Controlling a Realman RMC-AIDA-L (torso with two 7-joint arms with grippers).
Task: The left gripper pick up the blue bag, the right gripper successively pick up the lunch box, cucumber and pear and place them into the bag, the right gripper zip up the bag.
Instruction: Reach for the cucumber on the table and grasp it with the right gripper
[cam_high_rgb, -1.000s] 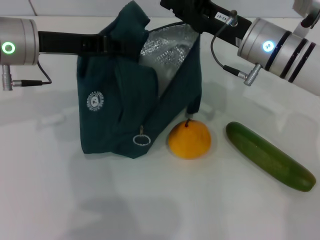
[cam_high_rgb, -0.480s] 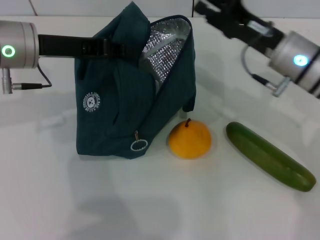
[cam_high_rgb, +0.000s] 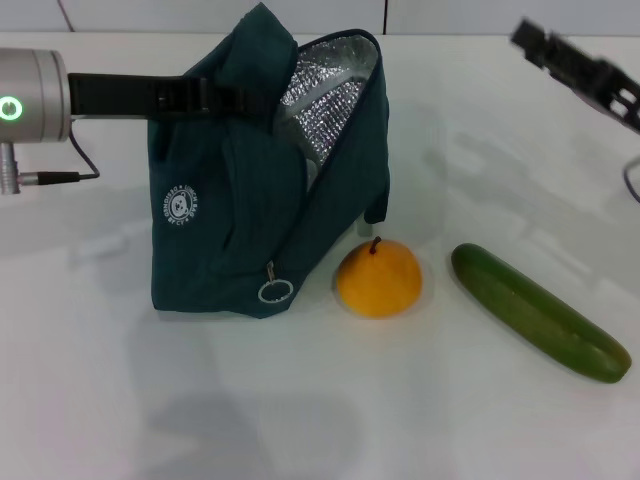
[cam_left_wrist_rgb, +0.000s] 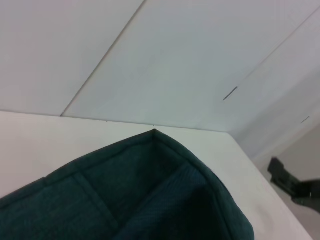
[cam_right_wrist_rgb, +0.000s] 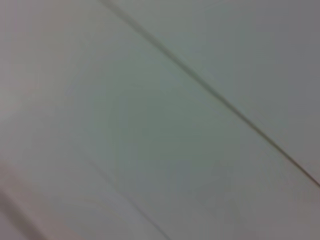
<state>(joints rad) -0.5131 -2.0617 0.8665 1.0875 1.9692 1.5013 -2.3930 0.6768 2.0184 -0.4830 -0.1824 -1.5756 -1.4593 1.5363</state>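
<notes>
Bag status: the blue bag (cam_high_rgb: 250, 200) stands upright on the white table (cam_high_rgb: 300, 420), left of centre, mouth open toward the far right with the silver foil lining (cam_high_rgb: 325, 100) showing. The left gripper (cam_high_rgb: 225, 98) reaches in from the left at the bag's upper edge; its fingertips are buried in the fabric, so it appears clamped on the bag's top. The ring zipper pull (cam_high_rgb: 274, 291) hangs at the near lower corner. The pear (cam_high_rgb: 378, 279) sits on the table just beside the bag's near right corner, stem up. The cucumber (cam_high_rgb: 540, 311) lies right of the pear, apart from it, angled from far-left to near-right. The right gripper (cam_high_rgb: 575, 68) is up at the far right, well clear of the bag; cannot tell whether its claw is apart or together. The lunch box is not visible in any view
</notes>
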